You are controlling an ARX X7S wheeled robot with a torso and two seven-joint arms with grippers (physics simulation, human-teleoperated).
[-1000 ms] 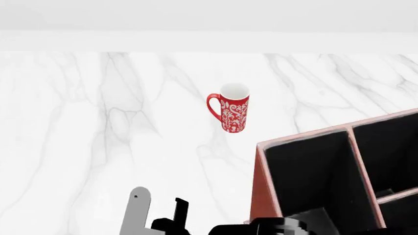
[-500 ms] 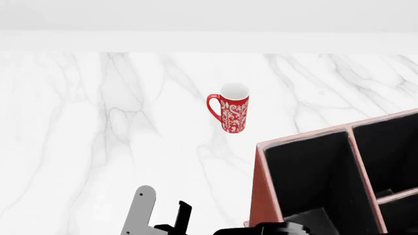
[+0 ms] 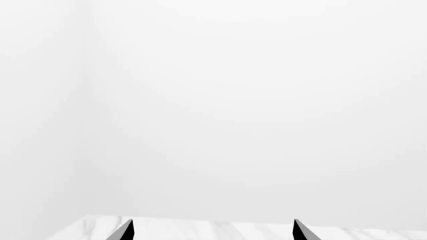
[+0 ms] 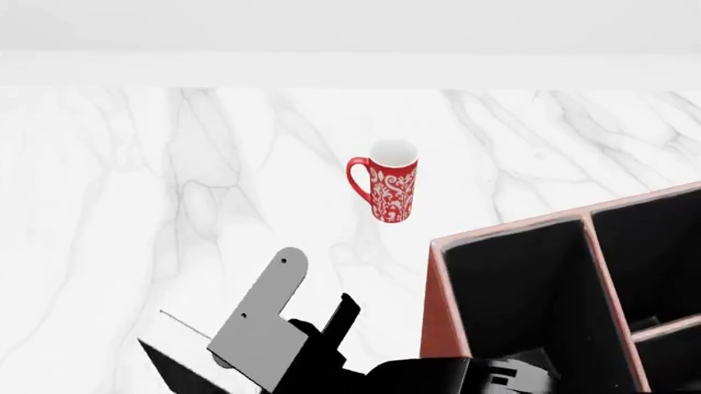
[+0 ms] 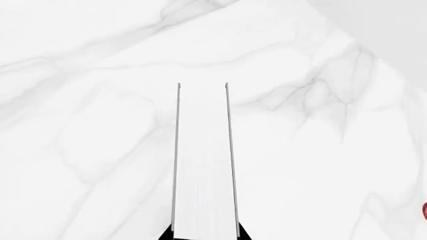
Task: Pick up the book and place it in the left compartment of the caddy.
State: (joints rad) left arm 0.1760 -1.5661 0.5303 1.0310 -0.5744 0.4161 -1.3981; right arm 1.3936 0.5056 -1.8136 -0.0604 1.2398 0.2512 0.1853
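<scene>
Higher now, book (image 5: pixel 202 165) between right fingers (image 5: pixel 241 232)

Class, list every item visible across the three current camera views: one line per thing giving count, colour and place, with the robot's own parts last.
table: one, white marble with grey veins, spanning all views.
mug: one, red with white pattern, upright mid-table, apart from the caddy.
caddy: one, reddish-brown with black lining and thin dividers, right of the head view, cut off by the frame.
left compartment: one, black-lined, the caddy's long slot nearest the mug.
book: one, white page edges between thin dark covers, seen edge-on in the right wrist view, over the table.
right gripper: one, black, shut on the book.
left gripper: one, black fingertips apart, open, nothing between them.
arm parts: grey and black, bottom of the head view; which arm is unclear.
</scene>
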